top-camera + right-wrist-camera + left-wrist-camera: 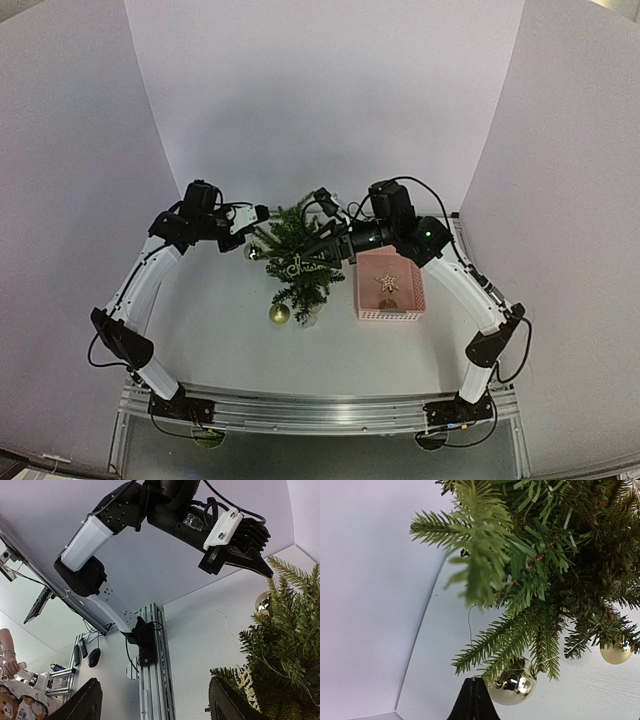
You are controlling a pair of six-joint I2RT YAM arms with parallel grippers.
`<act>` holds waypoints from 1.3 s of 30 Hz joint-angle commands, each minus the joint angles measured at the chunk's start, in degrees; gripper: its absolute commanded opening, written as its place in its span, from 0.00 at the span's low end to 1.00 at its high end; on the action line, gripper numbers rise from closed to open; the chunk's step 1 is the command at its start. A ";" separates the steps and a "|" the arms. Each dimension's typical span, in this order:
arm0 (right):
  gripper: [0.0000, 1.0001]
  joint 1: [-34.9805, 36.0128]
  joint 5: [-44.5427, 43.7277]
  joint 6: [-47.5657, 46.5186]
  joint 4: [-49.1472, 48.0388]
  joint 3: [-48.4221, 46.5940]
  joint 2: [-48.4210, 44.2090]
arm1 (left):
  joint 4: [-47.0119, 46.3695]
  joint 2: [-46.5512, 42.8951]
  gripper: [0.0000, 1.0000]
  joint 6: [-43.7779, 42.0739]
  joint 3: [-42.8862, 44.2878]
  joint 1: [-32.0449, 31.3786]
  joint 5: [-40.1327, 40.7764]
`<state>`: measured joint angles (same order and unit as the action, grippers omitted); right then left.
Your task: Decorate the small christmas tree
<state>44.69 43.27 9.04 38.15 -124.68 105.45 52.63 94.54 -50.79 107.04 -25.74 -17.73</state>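
Centre of table (220,330), toward the rear: small christmas tree (296,240), betw. the two arms. Pink basket (390,316) sits just to its right w/ a star ornament (388,283) inside. A gold script ornament (305,267) hangs across the tree's front.

L side: left gripper (473,692) has its fingers pressed together, tip to tip. It sits at the tree's left flank, up beside the outer branches. Its wrist cam looks down to the table past needles that spread across the top of its view & to the right. A near gold bauble (514,685) hangs off a low branch just right of the closed tips. V. close, but touching or not, can't tell. A far gold bauble (616,653) hangs further right on another branch, well apart from the tips.

R side: right gripper (156,680) has its jaws wide apart. Through the gap only table, rail & the other arm show. In the top view the arm comes in from the right, past the basket's rear-left corner, w/ its front end in among the branches on the tree's right side. In the wrist view the tree fills the lower right, beside & beyond the right-hand finger (225,700). Its branches are not betw. the two fingers.
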 commanded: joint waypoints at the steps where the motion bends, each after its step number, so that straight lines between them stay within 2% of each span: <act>1: 0.71 -0.04 -0.20 -0.63 -1.25 -0.49 -1.92 | 1.50 -2.22 0.00 -1.29 0.50 -0.08 1.82; 5: 0.71 -0.04 -0.30 -0.77 -1.25 -0.23 -1.93 | 1.47 -1.83 0.00 -2.24 1.31 0.16 4.10; 11: 0.71 -0.04 -0.09 -0.69 -1.24 -0.39 -1.71 | 3.52 -1.42 0.00 0.23 3.61 0.08 0.88; 22: 0.71 -0.04 -0.38 -0.90 -1.25 -0.07 -2.09 | 6.99 -0.93 0.00 1.04 5.97 0.07 -0.10; 39: 0.73 -0.04 -0.98 -1.44 -1.26 0.56 -2.70 | 7.07 1.61 0.00 9.05 7.63 -1.08 -4.92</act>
<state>44.68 42.87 8.36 38.14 -124.66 105.34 58.58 96.26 -44.83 112.31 -26.35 -20.06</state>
